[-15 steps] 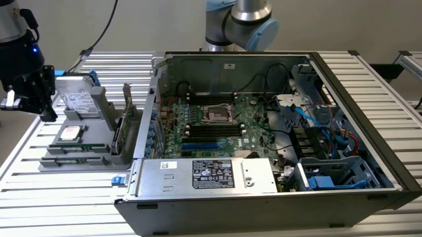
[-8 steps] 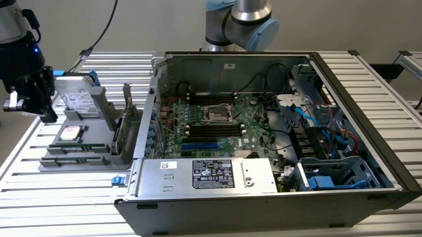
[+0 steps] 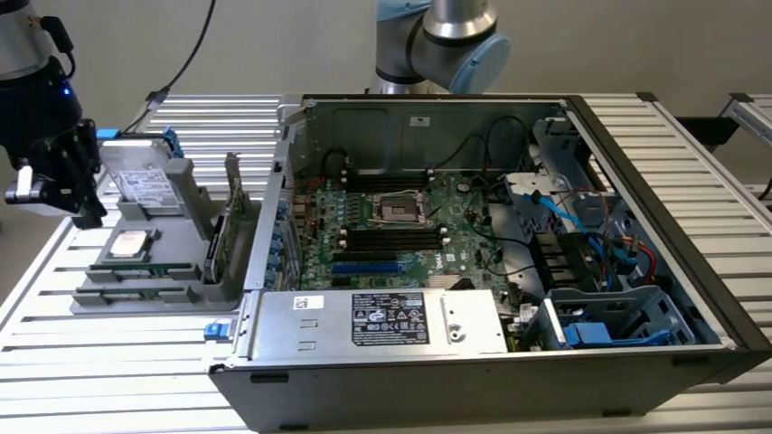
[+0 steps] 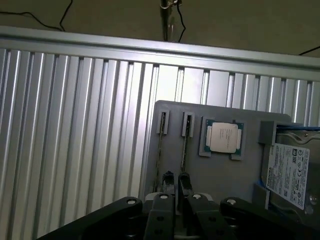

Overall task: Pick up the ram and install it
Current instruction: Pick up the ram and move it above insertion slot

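Observation:
Two ram sticks stand on edge in a grey holder tray: one ram and a second ram beside it, both seen from above as thin lines. In the exterior view the ram lies at the tray's near end. My gripper hovers over the tray's end, near the sticks' ends. Its fingertips stand a narrow gap apart with nothing between them. In the exterior view the gripper hangs at the far left, beside the tray.
The tray also carries a square silver processor and a hard drive. An open computer case takes up the exterior view's right, with its motherboard and black slots. A ribbed metal table lies under everything.

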Controlling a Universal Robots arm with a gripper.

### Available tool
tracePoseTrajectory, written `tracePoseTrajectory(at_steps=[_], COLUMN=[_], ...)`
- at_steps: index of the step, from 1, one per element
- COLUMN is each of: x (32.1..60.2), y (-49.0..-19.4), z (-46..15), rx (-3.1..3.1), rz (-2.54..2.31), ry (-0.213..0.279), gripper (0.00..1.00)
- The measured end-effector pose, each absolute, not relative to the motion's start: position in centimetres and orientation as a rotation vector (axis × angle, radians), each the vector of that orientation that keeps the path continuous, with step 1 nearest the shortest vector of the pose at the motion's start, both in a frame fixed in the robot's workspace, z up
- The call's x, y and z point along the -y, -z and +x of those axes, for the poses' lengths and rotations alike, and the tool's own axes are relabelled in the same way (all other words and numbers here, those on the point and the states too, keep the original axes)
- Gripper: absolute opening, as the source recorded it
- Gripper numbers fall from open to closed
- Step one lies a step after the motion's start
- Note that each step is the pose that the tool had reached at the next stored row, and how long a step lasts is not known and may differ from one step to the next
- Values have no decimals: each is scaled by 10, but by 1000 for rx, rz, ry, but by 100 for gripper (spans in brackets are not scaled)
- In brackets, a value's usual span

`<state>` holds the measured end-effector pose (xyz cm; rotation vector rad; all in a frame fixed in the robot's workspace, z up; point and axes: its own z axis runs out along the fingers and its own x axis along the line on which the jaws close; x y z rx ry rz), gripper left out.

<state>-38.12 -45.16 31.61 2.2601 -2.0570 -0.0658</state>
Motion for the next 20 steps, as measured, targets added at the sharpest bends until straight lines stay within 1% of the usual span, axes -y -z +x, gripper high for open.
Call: tracePoseTrajectory(at_steps=[1,2,3,4,5,15,20], x=[452,452,452,452,452,455,470], y=[-316,-316,-316,-316,-314,-296,-287], z=[-381,-381,-381,-381,-381,-383,-383], rx=[2057,2057,2057,2057,2057,2067,2072], rz=[2260,2260,2260,2260,2260,2252,2250], ry=[66,66,66,66,65,66,65], gripper=[24,24,30,30,36,36,36])
